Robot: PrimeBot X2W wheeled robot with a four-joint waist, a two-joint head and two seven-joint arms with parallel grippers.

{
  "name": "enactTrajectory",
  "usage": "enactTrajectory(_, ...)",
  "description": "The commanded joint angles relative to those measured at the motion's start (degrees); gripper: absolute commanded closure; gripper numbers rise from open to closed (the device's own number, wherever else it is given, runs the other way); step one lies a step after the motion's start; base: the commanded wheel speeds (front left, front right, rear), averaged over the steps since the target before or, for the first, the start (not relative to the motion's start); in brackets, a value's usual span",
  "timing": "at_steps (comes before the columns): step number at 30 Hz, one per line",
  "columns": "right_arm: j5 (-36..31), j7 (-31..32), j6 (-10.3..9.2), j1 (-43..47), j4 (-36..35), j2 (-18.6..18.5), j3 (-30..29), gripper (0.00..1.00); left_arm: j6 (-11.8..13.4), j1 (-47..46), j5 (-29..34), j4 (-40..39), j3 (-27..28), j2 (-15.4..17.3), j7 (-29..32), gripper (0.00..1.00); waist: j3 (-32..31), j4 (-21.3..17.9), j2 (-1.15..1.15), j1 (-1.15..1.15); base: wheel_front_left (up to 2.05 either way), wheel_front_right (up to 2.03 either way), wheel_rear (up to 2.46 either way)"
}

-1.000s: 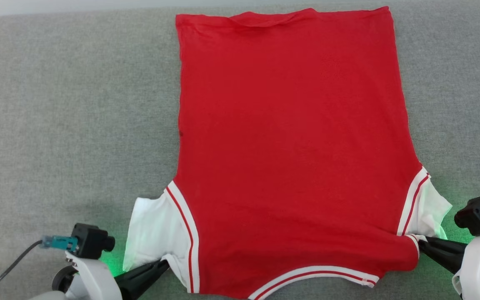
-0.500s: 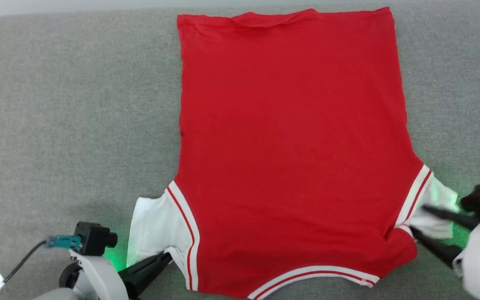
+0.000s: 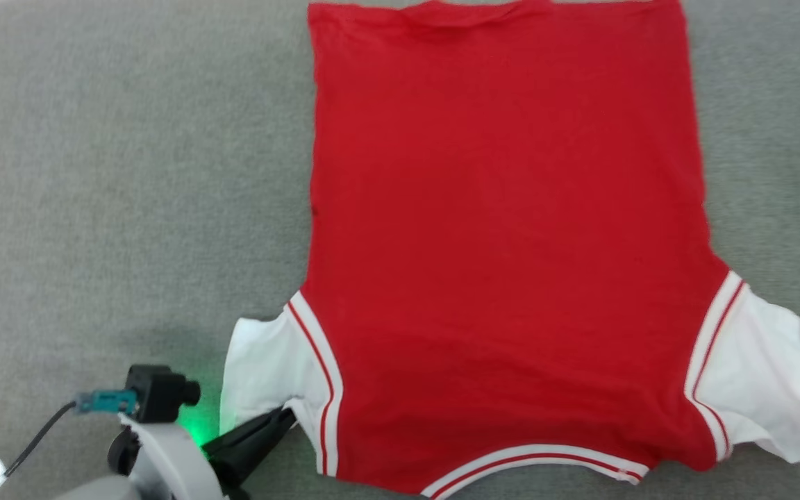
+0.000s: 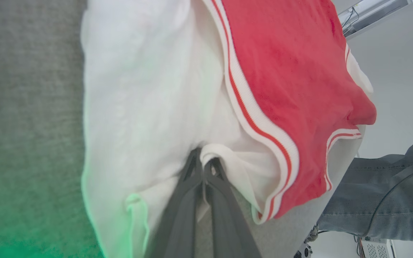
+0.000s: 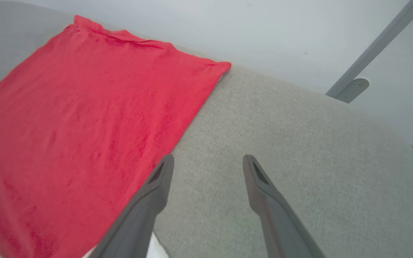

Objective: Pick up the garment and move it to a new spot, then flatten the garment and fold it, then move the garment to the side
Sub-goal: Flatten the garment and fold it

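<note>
The garment (image 3: 504, 236), a red T-shirt with white sleeves and striped trim, lies spread flat on the grey surface, collar end nearest me. My left gripper (image 3: 287, 417) is at the lower left, shut on the edge of the garment's white left sleeve (image 4: 149, 107); in the left wrist view the gripper (image 4: 203, 165) pinches a fold of white cloth. The right sleeve (image 3: 761, 382) lies spread out and free. In the right wrist view my right gripper (image 5: 208, 163) hangs open above the grey surface, just right of the garment's red body (image 5: 84, 118), holding nothing.
The grey padded surface (image 3: 115, 194) extends wide on the left of the garment and narrower on the right. A person's grey-trousered leg (image 4: 389, 193) stands beside the surface. A pale wall and a metal bar (image 5: 375, 43) lie beyond the far edge.
The right gripper opened, let go of the right sleeve and left the head view; the sleeve now lies spread out. The head camera shifted slightly. The left gripper keeps its hold.
</note>
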Motion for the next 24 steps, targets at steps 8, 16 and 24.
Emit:
enactTrajectory(8,-13.30,22.63,-0.09,-22.99,23.62,21.89,-5.23,0.00,0.40,-6.11,2.27,0.41,-1.09,-8.43,3.30,1.00,6.64,7.90,0.00,0.00,0.00,0.00,0.00)
enactTrajectory(16,-25.30,33.85,-0.09,-35.78,43.74,33.40,-9.05,0.00,0.57,-8.51,1.97,1.22,-1.96,-11.28,4.25,1.00,11.23,12.99,0.00,0.00,0.00,0.00,0.00)
enactTrajectory(24,-35.03,34.70,-0.09,-41.74,55.25,38.10,-12.82,0.00,0.85,-9.08,1.38,2.19,-2.74,-12.34,3.94,1.00,13.53,14.64,0.00,0.00,0.00,0.00,0.00)
